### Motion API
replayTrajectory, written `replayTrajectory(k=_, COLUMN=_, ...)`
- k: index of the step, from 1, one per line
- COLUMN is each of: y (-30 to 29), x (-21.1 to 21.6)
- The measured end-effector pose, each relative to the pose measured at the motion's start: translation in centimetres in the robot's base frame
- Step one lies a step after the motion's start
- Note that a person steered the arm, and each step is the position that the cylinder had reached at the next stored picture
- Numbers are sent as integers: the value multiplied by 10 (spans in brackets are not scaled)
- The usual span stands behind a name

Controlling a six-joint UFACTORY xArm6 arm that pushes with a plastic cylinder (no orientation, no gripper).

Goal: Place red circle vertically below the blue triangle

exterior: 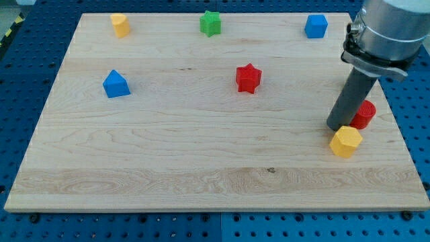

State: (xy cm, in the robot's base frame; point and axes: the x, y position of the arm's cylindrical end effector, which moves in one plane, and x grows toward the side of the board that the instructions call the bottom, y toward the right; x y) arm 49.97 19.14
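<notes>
My tip [334, 126]: touching the red circle's left side
Red circle [364, 114]: far right of the blue triangle [115, 84]
Yellow hexagon [345, 142]: just below my tip
Jaws: none, only a rod

Red circle [365, 115] lies at frame right, just right of my tip [336, 128]; yellow hexagon [345, 142] directly below the tip; blue triangle [115, 85] far left.

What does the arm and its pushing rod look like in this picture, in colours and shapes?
My arm enters at the view's top right as a wide grey cylinder with a black clamp ring under it. Below hangs a straight dark grey rod, round and plain, with no markings or cables visible. My tip is its blunt lower end, beside the yellow block and the red circle.
</notes>
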Motion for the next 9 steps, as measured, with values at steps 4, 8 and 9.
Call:
replayTrajectory(k=4, y=42, x=38)
replayTrajectory(k=8, y=96, x=-21)
replayTrajectory(k=9, y=74, x=-21)
